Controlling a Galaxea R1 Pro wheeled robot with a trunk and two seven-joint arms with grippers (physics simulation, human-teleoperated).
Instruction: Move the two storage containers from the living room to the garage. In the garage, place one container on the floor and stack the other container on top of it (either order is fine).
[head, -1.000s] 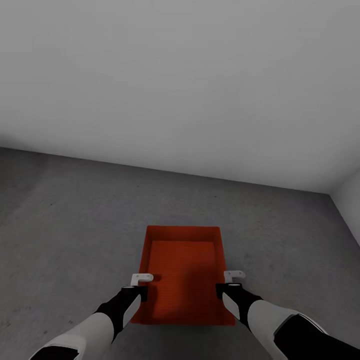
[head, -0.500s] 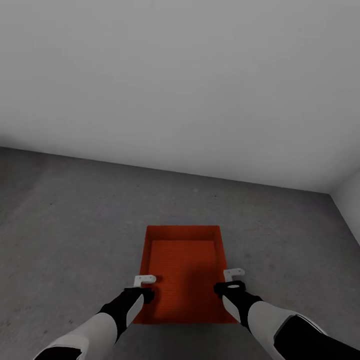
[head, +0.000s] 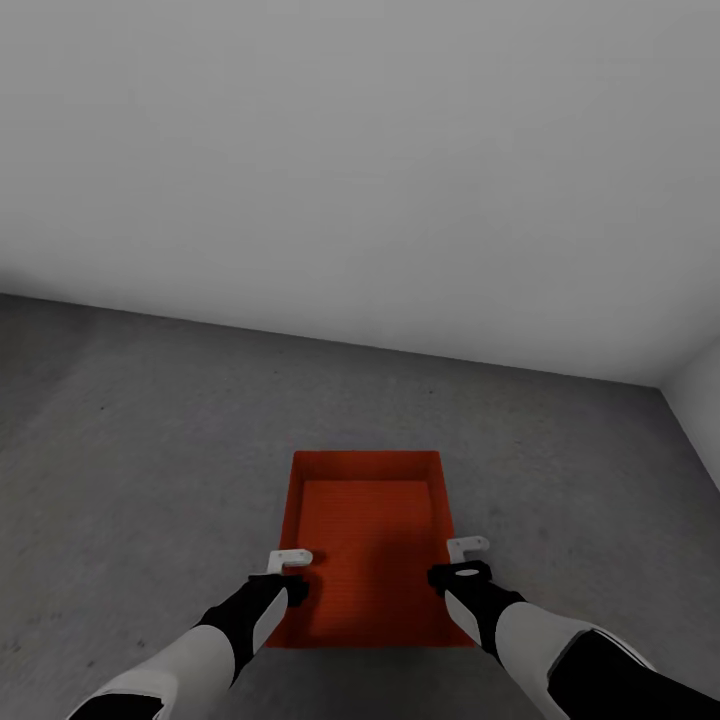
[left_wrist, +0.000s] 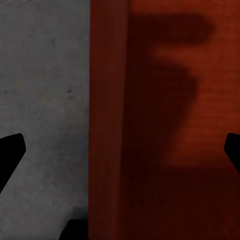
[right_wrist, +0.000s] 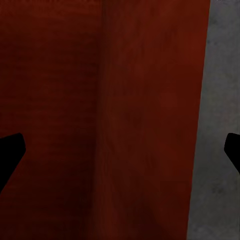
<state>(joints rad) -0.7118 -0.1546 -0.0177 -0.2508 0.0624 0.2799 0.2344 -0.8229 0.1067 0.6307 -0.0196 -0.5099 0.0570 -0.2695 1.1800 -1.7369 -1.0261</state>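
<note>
One orange-red storage container (head: 365, 540) rests open side up on the dark grey garage floor (head: 150, 450), just in front of me. My left gripper (head: 290, 560) hovers over its left long wall and my right gripper (head: 468, 546) over its right long wall. In the left wrist view the container (left_wrist: 165, 125) wall runs between the wide-apart fingertips of the left gripper (left_wrist: 120, 150), beside bare floor (left_wrist: 45, 75). The right wrist view shows the same for the right gripper (right_wrist: 120, 150), the container (right_wrist: 100, 125) and the floor (right_wrist: 222, 100). Both grippers are open, touching nothing.
A pale grey wall (head: 360, 180) stands behind the container, and a second wall (head: 700, 400) meets it in a corner at the far right. Rough concrete floor spreads out to the left and right of the container.
The left wrist has shifted slightly inward toward the container over the first half second. Since then nothing has moved, and the container lies still.
</note>
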